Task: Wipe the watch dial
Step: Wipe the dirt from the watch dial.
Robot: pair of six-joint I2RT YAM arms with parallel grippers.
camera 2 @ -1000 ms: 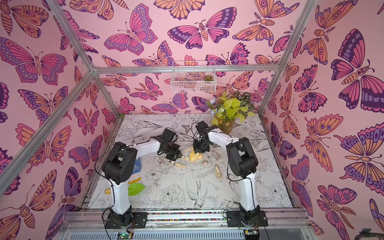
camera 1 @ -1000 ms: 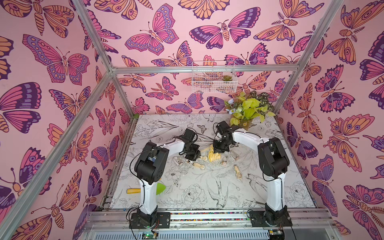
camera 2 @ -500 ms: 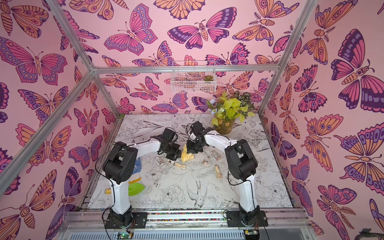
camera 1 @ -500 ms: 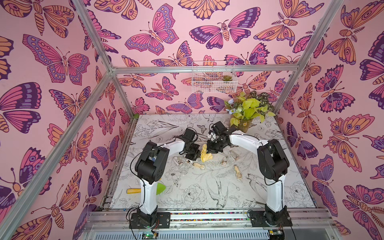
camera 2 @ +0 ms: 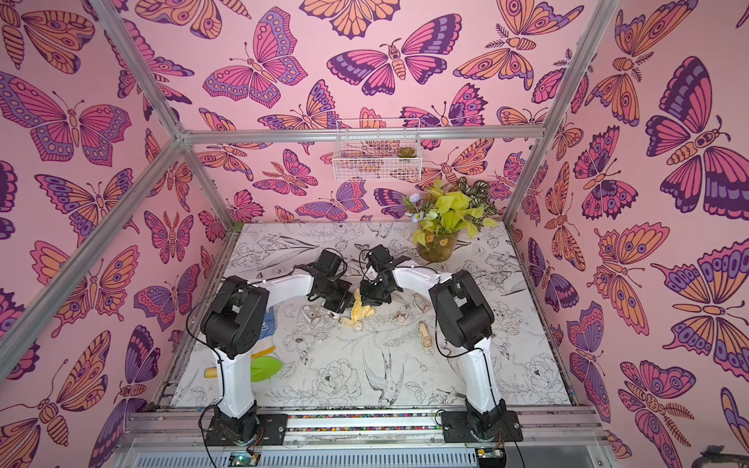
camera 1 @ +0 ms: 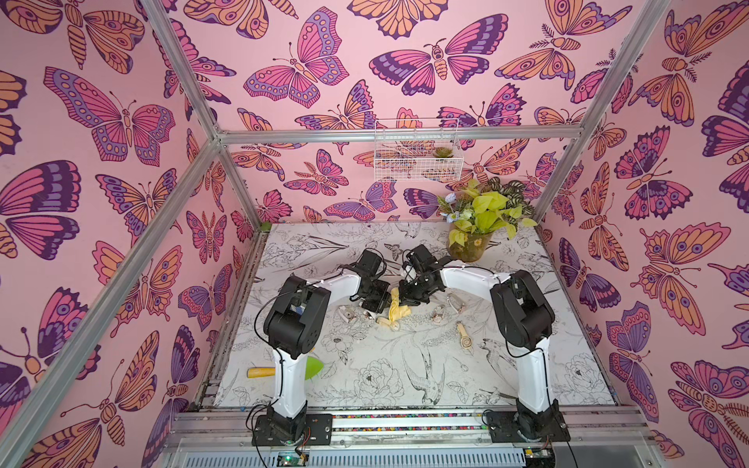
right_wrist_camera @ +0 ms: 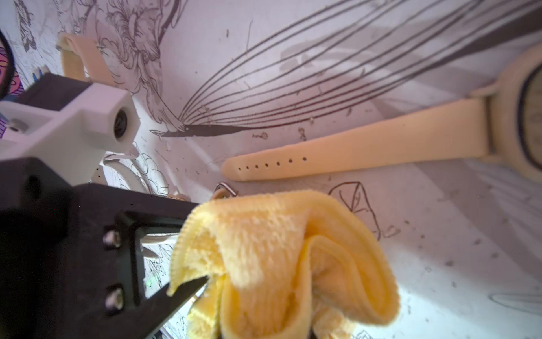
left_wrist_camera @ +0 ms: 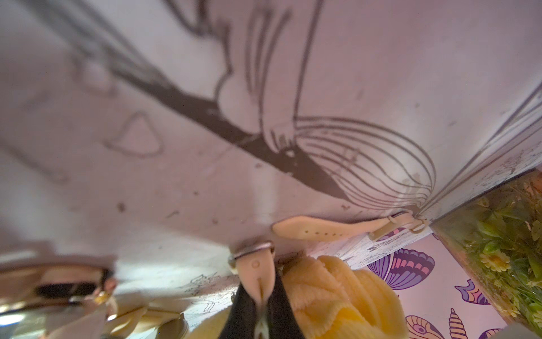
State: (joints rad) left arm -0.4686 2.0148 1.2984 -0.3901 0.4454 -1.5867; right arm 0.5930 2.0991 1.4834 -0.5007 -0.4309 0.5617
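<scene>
My left gripper (camera 1: 375, 303) (left_wrist_camera: 261, 303) is shut on the buckle end of a cream watch strap (left_wrist_camera: 254, 271), low over the table. That watch's dial is hidden. Right beside it, my right gripper (camera 1: 409, 298) (camera 2: 373, 298) is shut on a folded yellow cloth (camera 1: 397, 310) (right_wrist_camera: 278, 258), which hangs down and touches the left gripper's side. The cloth hides the right fingers in the right wrist view. Another cream watch (right_wrist_camera: 366, 152) lies flat behind the cloth, its dial (right_wrist_camera: 531, 117) at the picture's edge.
Several other watches (camera 1: 464, 340) (camera 1: 437, 314) (camera 1: 348, 314) lie scattered on the flower-printed table (camera 1: 385, 377). A potted plant (camera 1: 472, 247) stands at the back right. A green leaf-shaped thing (camera 1: 313, 366) and a yellow handle (camera 1: 259, 372) lie near the left arm's base.
My right gripper has carried the yellow cloth to the left, up against the left gripper. The left arm has held still.
</scene>
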